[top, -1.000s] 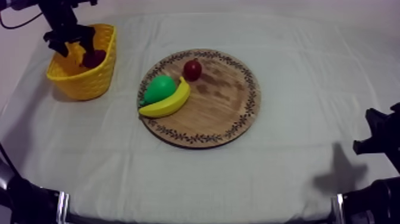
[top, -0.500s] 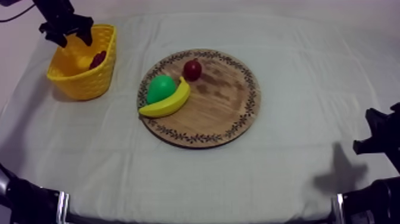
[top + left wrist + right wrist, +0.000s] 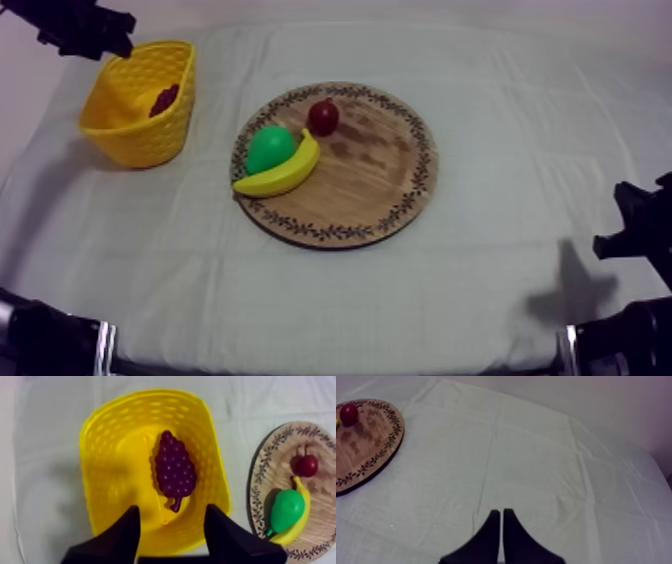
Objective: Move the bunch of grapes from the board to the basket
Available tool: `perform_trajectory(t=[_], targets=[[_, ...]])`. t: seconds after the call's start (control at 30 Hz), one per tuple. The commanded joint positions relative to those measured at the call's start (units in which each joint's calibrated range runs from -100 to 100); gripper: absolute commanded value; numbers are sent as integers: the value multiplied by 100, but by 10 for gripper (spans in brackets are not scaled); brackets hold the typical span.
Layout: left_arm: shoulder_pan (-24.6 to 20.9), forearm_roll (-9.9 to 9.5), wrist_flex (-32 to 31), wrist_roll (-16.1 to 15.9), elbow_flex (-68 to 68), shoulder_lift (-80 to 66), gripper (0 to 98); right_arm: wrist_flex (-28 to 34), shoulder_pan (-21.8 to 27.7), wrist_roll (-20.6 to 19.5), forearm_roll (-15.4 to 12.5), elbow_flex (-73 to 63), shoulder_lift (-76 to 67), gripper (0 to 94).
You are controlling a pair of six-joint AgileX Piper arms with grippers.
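Note:
The purple bunch of grapes [image 3: 175,471] lies on the floor of the yellow basket [image 3: 100,421], stem toward my left gripper [image 3: 173,509]. That gripper hangs open above the basket's far wall, with nothing between its fingers. In the top view the left gripper [image 3: 85,30] is at the far left corner, just beyond the basket [image 3: 140,110], where the grapes [image 3: 165,98] show inside. The round wooden board [image 3: 380,175] sits mid-table. My right gripper [image 3: 501,512] is shut on nothing, low over bare cloth at the right side.
On the board's left part lie a green pear [image 3: 268,148], a banana [image 3: 285,172] against it and a small red fruit [image 3: 323,117]. My right arm [image 3: 640,235] rests at the right edge. Bare cloth lies between board and right arm.
My left gripper has lifted out of the basket and drawn back toward the far left corner. The grapes stay in the basket. The right arm has not moved.

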Motion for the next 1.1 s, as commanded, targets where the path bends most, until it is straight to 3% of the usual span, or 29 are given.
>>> perform_trajectory(t=[0.0,0.53,0.83,1.07], targets=[[28,-4,-189,5,399,-800,462,0,2,1,-2,-4,0,3],[76,12,-1443,33,3034,-4320,214,0,2,3,-2,-4,0,3],[68,119,-1846,-190,4333,-6233,38,0,2,5,-2,-4,0,3],[78,71,-2277,-240,5586,-7584,4,0,2,5,-2,-4,0,3]])
